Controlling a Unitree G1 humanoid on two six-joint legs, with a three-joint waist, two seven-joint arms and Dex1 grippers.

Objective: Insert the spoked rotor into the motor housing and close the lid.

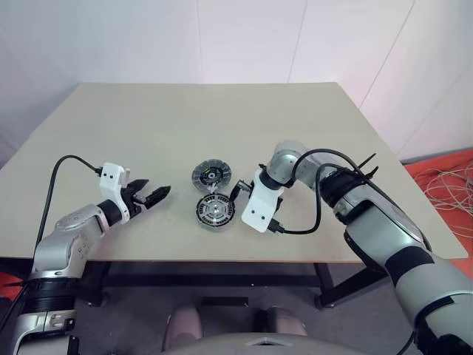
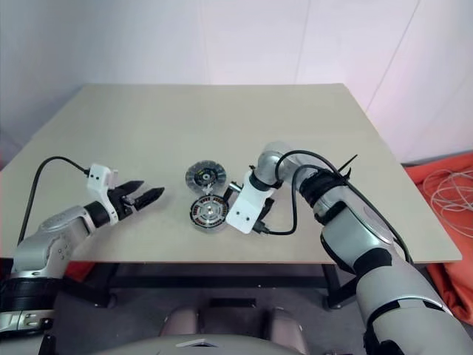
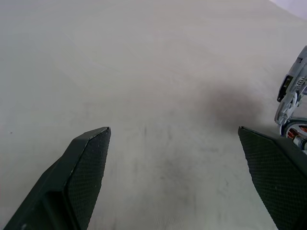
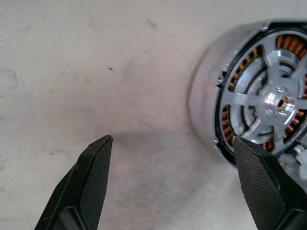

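Observation:
The motor housing (image 4: 229, 85), a round disc with copper windings, lies on the table near the front edge. The spoked rotor (image 4: 276, 101), shiny silver, sits inside it. Just behind the housing (image 1: 201, 213) lies the lid (image 1: 211, 175), its dark segmented ring facing up. My right gripper (image 1: 238, 190) points steeply down right beside the housing's right side. It is open, with bare table between the fingers and one fingertip (image 4: 249, 158) over the housing's rim. My left gripper (image 1: 154, 195) hovers to the left of the housing, open and holding nothing.
The beige table (image 1: 222, 118) stretches bare behind the parts. Its front edge runs close to the housing. A black cable (image 1: 295, 231) loops from my right wrist. On the floor at the right lie an orange mat and white cords (image 1: 452, 185).

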